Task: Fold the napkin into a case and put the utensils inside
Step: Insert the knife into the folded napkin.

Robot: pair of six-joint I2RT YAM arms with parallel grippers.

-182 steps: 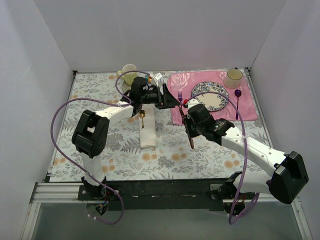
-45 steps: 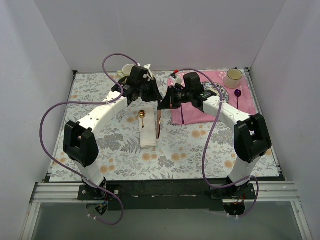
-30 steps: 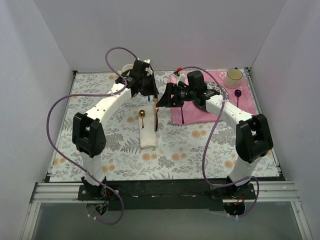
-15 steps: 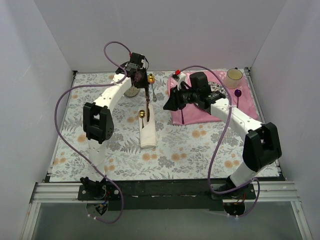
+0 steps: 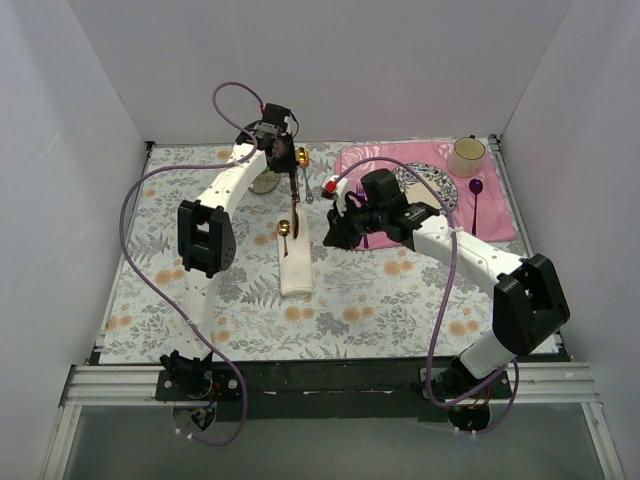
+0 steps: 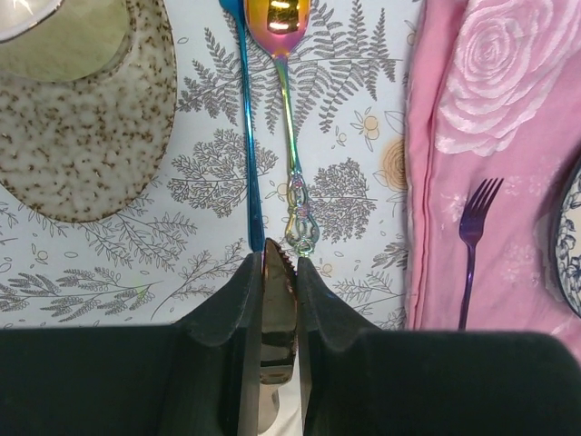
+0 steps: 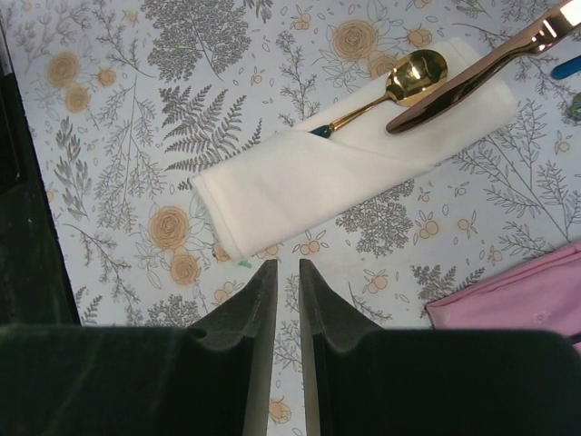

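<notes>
The cream napkin [image 5: 296, 270] lies folded into a narrow case on the floral tablecloth, also plain in the right wrist view [image 7: 309, 177]. The spoon [image 5: 284, 229] has its teal handle tucked inside it and its gold bowl [image 7: 416, 73] sticking out at the far end. My left gripper [image 5: 288, 172] [image 6: 280, 250] is shut on the serrated blade of the copper knife [image 6: 279, 300]. The knife [image 5: 294, 205] slopes down, and its handle end [image 7: 427, 104] lies over the napkin's far end beside the spoon bowl. My right gripper [image 5: 329, 237] [image 7: 288, 263] hovers just right of the napkin, nearly shut, with nothing between its fingers.
A speckled plate [image 6: 82, 118], a blue-handled spoon [image 6: 250, 136] and an iridescent spoon [image 6: 290, 136] lie beyond the left gripper. The pink placemat [image 5: 500, 215] carries a patterned plate [image 5: 430, 190], a purple fork [image 6: 472, 236], a purple spoon [image 5: 475, 195] and a cup [image 5: 466, 155].
My right gripper has drawn away from the knife, come nearer to the napkin's right side and opened its jaws a little. The left arm has swung the knife leftward over the napkin's far end.
</notes>
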